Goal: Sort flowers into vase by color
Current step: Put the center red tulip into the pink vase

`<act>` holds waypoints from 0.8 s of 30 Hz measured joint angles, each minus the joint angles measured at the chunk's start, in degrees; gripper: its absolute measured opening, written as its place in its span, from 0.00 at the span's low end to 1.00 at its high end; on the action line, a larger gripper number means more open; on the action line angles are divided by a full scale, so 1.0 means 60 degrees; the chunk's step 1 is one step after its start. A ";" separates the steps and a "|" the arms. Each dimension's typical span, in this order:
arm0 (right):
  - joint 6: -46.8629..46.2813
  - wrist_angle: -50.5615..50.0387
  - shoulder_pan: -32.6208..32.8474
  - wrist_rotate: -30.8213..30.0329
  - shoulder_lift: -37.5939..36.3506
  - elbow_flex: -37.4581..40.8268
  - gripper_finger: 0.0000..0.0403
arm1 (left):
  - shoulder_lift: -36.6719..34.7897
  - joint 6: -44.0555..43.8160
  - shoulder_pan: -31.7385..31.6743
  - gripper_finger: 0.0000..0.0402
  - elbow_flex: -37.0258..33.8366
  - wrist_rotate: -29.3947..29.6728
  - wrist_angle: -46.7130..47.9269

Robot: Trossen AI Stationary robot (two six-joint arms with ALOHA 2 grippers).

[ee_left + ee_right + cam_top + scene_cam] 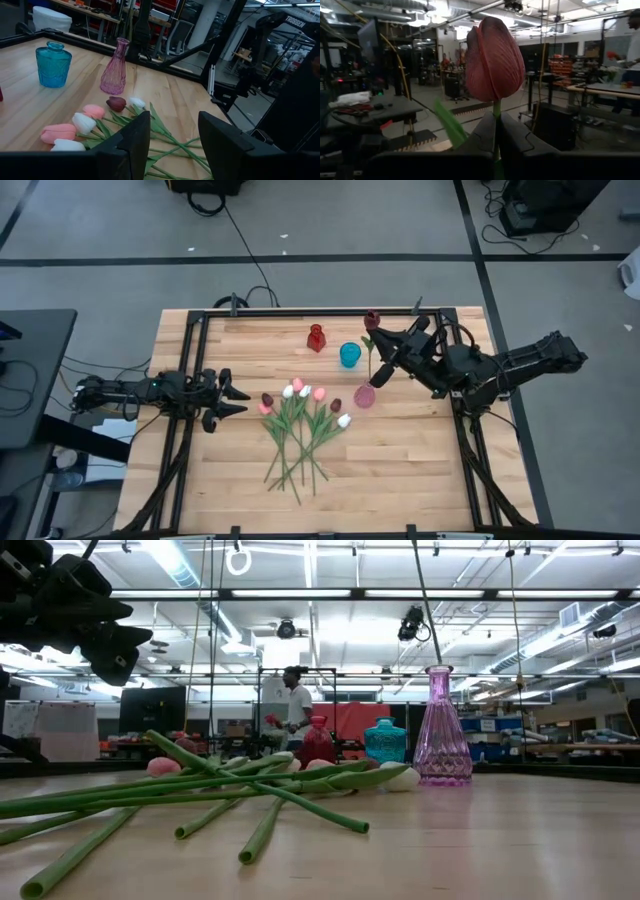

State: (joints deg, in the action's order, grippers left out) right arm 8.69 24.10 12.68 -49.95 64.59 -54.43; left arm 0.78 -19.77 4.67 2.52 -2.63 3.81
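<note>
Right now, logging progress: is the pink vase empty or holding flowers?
Empty: the pink vase shows no stems inside. The right claw holds a maroon tulip above it.

Three vases are set on the far half of the table [200,490]: one vase [316,338] farthest back, a second vase [349,355] just to its right and nearer, and a third vase [364,395] nearer still, right of both. A bundle of flowers [300,435] is laid flat at the table's middle, heads toward the vases, stems crossed and fanned toward the near edge. The left gripper [232,401] is held just left of the heads. A single flower [372,321] is gripped by the right gripper [385,363], above and behind the third vase, head toward the far edge
</note>
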 joint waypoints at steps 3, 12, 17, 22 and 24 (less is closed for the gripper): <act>0.0008 -0.0024 0.0014 -0.0163 0.0115 0.0000 0.04 | 0.0000 -0.0003 0.0003 0.43 0.0000 0.0000 -0.0001; 0.0052 -0.0148 0.0003 -0.0442 0.0489 0.0004 0.04 | 0.0000 -0.0003 0.0000 0.43 0.0000 0.0004 -0.0004; 0.0133 0.0242 -0.0005 -0.0479 0.0281 0.0001 0.04 | 0.0000 -0.0003 0.0001 0.43 0.0000 0.0010 0.0012; 0.0155 0.0204 0.0063 -0.0484 0.0252 0.0001 0.04 | 0.0000 -0.0003 0.0003 0.43 0.0000 0.0011 -0.0004; 0.0157 0.0236 0.0063 -0.0489 0.0248 0.0000 0.04 | 0.0000 -0.0003 0.0000 0.43 0.0000 0.0011 0.0000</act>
State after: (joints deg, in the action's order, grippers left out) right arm 9.63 25.52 13.06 -52.88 66.08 -54.43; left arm 0.78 -19.79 4.67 2.52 -2.57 3.81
